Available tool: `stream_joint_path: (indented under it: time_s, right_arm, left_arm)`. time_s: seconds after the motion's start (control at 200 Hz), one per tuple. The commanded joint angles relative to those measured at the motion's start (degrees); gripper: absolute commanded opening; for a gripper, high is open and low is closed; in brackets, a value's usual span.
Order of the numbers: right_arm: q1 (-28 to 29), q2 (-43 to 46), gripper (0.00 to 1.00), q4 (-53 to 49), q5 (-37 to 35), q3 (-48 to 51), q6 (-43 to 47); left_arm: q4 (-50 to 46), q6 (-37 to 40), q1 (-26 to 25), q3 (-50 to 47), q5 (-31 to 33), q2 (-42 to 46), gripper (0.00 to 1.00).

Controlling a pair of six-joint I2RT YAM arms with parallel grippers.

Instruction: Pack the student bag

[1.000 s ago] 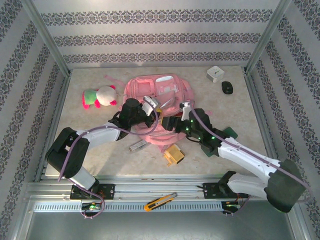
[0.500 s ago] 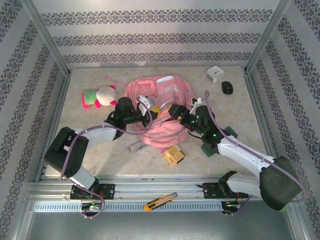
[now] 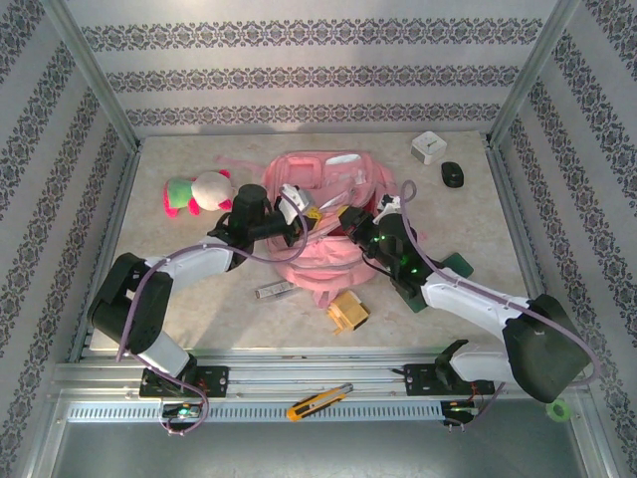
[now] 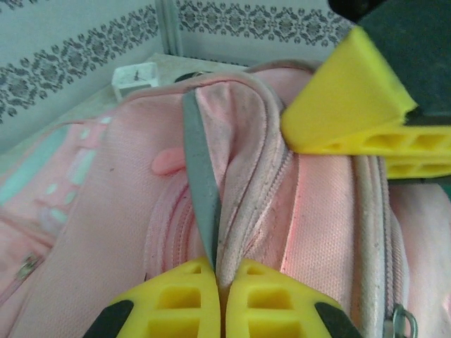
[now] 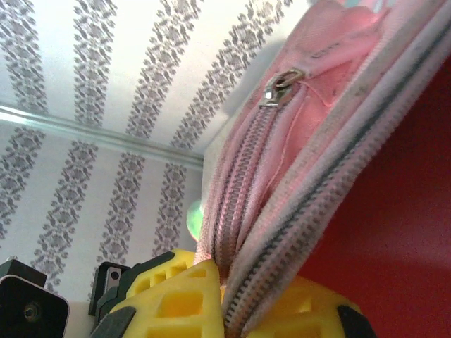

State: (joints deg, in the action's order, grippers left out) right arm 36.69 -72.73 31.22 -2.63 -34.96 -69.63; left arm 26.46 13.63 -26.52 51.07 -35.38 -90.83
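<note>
- student bag point(image 3: 320, 169): mid-table point(image 3: 189, 299), toward far edge
- left gripper point(image 4: 221, 273): fingers pinched on the bag's opening rim
- right gripper point(image 5: 224, 278): fingers clamped on the zipper edge
- plush toy point(image 3: 197, 191) left of bag; white box point(image 3: 429, 146) at far right corner; yellow block point(image 3: 347, 311) near front edge

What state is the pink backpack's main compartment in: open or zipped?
Open: the student bag shows unmeshed zipper teeth beside a red interior in the right wrist view.

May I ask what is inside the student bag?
A red inner surface shows inside the student bag; pink fabric covers the rest, so contents cannot be seen.
</note>
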Motion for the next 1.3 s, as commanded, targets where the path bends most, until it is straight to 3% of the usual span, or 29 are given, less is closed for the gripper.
stream_joint_path:
  time_s: [0.0,0.1,0.245,0.375,0.485,0.67,1.124,1.294]
  right_arm:
    - [2.06,-1.21,0.00,6.68,-6.87,0.01,2.47]
    - [2.00,-3.61,0.00,10.11,-7.01,-1.25,2.26]
    - [1.53,-6.72,0.00,11.31,-3.66,-4.94,3.07]
    - [1.53,-8.22,0.00,11.31,-2.18,-6.25,3.24]
    - [2.01,-8.81,0.00,11.32,-1.85,-6.69,3.33]
    - [3.02,-9.66,0.00,11.32,-1.41,-7.92,4.47]
    - [4.87,-11.20,0.00,11.29,-2.05,-9.05,3.81]
    - [5.15,-11.95,0.00,11.32,-1.76,-9.71,2.59]
  left_arm:
    - [4.86,-0.69,2.69,6.13,6.11,-1.53,0.07]
    - [-1.84,-4.83,2.90,9.20,8.72,-0.58,0.20]
    - [-21.01,-10.20,2.95,10.89,11.39,6.69,0.46]
    - [-35.62,-16.64,2.96,9.31,15.18,14.43,0.50]
    - [-40.87,-24.78,2.97,4.54,12.52,19.69,0.51]
    - [-30.42,-39.76,2.96,-5.74,6.65,22.06,0.53]
    - [-7.16,-42.52,2.93,-10.68,-1.01,12.79,0.55]
    - [-6.44,-41.42,2.97,-8.54,-1.60,10.33,0.54]
